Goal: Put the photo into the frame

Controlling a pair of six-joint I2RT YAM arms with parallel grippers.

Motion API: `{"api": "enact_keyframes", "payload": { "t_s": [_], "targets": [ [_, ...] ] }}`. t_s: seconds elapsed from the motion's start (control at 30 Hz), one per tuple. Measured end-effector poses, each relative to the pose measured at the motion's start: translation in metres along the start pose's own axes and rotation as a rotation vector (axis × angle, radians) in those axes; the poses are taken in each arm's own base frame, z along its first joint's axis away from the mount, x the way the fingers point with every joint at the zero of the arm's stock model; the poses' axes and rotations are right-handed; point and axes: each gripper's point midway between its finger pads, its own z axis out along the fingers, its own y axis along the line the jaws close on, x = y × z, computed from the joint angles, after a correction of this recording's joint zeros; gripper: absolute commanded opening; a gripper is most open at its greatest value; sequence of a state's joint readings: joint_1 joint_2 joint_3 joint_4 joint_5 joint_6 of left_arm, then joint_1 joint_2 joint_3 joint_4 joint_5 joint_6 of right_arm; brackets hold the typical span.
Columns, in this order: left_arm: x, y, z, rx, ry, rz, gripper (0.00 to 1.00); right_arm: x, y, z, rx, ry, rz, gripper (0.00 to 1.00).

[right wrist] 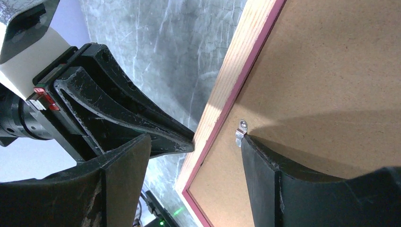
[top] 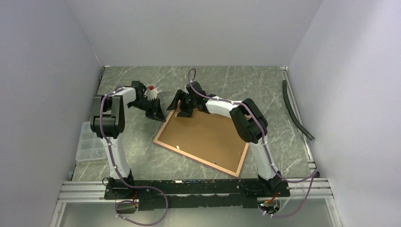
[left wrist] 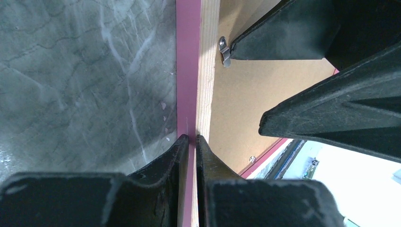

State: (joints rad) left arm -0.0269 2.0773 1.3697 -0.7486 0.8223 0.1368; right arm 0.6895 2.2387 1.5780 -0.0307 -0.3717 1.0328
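Here the frame [top: 203,138] lies rear side up on the marbled green desk [top: 246,85], roughly between the two arms and turned at an angle to the desk's edges. Its light wood rim and thin pink edge surround a brown backing board [right wrist: 331,71].

The left gripper [left wrist: 190,138] is at about the middle of the frame's left side. Its fingers [left wrist: 161,165] are drawn almost together and pinch the rim between their tips, one on the pink outer side and the other on the wood. The right wrist view shows the same grip from the other side, with the dark tapered tips meeting on the frame's edge.

The right gripper [top: 181,106] hangs over that same side, close to the left one, with its fingers spread wide and nothing held between them. One finger [right wrist: 283,189] stands over the backing board, and its tip touches a small metal clip [right wrist: 241,132] fixed just inside the rim. The other finger [right wrist: 120,189] sits outside the frame, above the bare desk. Whether the side is raised off the desk cannot be told from these views.

A clear box of small parts [top: 90,144] rests at the desk's left edge, and a black hose [top: 295,111] lies along the right edge.
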Motion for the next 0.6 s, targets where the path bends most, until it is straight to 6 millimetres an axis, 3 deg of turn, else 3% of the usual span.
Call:
{"api": "enact_keyframes", "payload": {
  "t_s": [0.6],
  "targets": [
    [-0.0004,-0.0019,0.0004,-0.036,0.006,0.027,0.15,0.0015,0.0008,0.0028,0.001,-0.002,0.02,0.74]
  ]
}}
